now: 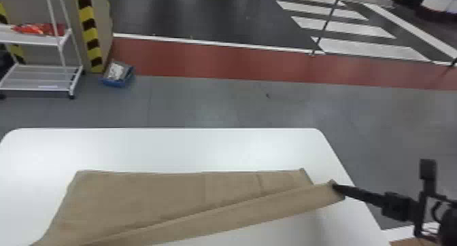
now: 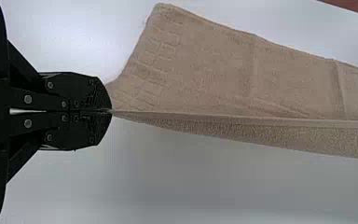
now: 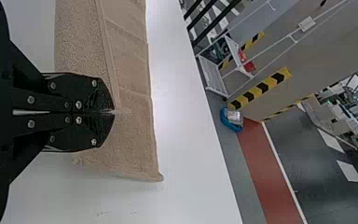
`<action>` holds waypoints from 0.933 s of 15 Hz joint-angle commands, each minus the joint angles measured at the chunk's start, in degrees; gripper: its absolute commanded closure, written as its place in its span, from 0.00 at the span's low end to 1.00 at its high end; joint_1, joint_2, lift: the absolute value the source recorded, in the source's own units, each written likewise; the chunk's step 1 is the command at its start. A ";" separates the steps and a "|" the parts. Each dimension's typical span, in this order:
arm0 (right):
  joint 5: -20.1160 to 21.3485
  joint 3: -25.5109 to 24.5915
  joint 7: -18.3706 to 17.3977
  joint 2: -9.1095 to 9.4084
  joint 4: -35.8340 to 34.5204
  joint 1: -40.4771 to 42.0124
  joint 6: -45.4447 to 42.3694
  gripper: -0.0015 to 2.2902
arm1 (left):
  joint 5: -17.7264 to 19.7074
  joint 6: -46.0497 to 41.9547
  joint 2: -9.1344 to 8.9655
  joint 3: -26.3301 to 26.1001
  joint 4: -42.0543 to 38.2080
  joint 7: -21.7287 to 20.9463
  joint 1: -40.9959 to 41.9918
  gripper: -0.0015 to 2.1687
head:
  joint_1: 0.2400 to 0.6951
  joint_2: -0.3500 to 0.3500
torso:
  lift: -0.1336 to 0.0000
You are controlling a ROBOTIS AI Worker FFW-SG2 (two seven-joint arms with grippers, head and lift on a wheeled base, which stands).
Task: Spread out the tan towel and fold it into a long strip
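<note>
A smooth grey floor is crossed at twelve o'clock by a dull red band, with white painted bars between one and two o'clock. Below it, towards six o'clock, a glossy white table with rounded corners is seen. On the table the tan towel is spread lengthwise: a matte, looped cloth, broad and flat on its far side, with a narrow flap lying along its near side. The fold line is slanted from seven o'clock up to four o'clock. Woven bands are crossed over the cloth, and small grid-like creases are pressed into its eight o'clock end. At ten o'clock a grey block is edged by a yellow-and-black striped strip, and beside it a white metal cart is placed, with red glossy material on its upper shelf. At four o'clock the towel's corner is pinched tight by the right gripper; its eight o'clock end is clenched between the flat black fingers of the left gripper. A blue bin with crumpled whitish contents is set near the cart.
</note>
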 commanded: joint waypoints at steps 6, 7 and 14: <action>2.76 2.72 -7.23 -0.12 2.74 -2.07 -1.96 0.54 | -1.48 2.36 -0.62 -6.87 5.82 0.35 -12.05 0.66 | 1.00 0.10 | 1.00; 4.17 4.13 -9.86 -0.12 4.41 -2.42 -4.78 0.54 | -1.57 2.89 -0.62 -8.01 8.37 1.32 -13.89 0.66 | 1.00 0.08 | 1.00; 7.86 6.41 -16.98 -0.55 9.94 -6.99 -11.98 0.54 | -1.92 2.89 -0.53 -8.97 18.39 5.27 -20.84 0.66 | 1.00 0.07 | 1.00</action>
